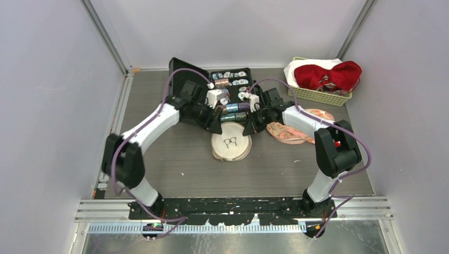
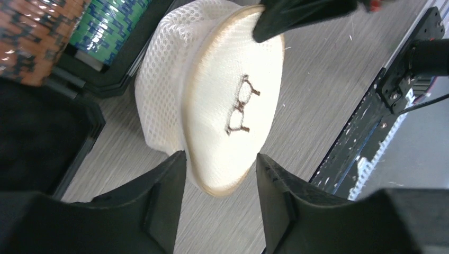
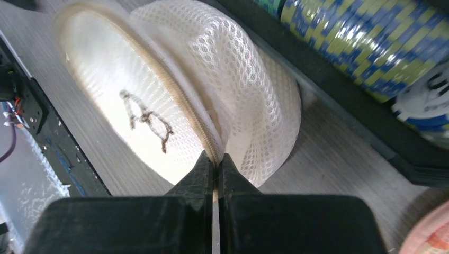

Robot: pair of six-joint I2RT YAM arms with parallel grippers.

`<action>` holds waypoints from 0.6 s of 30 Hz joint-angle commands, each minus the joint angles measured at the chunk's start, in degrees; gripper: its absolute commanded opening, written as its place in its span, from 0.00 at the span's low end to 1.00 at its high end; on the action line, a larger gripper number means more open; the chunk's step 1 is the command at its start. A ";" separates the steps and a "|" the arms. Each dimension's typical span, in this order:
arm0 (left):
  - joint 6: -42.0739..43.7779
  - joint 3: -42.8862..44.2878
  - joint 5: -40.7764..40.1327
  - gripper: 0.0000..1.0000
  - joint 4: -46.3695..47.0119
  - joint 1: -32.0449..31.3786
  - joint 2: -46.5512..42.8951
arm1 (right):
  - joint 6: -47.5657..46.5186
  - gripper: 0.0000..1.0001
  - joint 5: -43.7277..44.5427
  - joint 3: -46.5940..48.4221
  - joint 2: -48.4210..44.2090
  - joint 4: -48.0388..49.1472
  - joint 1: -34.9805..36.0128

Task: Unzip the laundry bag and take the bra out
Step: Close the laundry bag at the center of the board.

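The round white laundry bag lies flat on the grey worktop, just in front of an open black case that holds rolls of poker chips. Both arms meet above the bag. From the top camera the two end effectors are only dark shapes at the far edge of the bag, and how they stand cannot be read there. The wrist cameras show this better. The left end effector has its fingers apart, and the beige rim of the bag reaches into the gap between them without being squeezed. This view also shows a brown drawing of glasses on the flat face of the bag. The right end effector has its fingers pressed together on the beige zipper band, where the mesh side puckers toward the tips. Whether a zipper puller is between them is hidden. The zipper looks closed along the part that shows, and what is inside the bag cannot be seen through the mesh. Only the top view shows the rest of the scene: a pink padded garment on the worktop beside the right arm, and a pale basket in the far right corner with a red bra on white cloth.
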 commanded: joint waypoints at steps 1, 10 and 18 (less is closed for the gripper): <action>5.18 -5.48 -3.10 0.55 6.13 0.02 -14.23 | 2.99 0.01 -1.76 -2.40 -1.72 0.32 0.51; 18.52 -23.14 -1.37 0.64 14.44 -3.56 -30.96 | 5.80 0.01 5.12 -5.86 -2.24 -0.87 1.56; 26.45 -26.56 -3.74 0.66 18.48 -11.44 -28.23 | 9.17 0.01 9.52 -6.70 -0.69 -1.36 1.55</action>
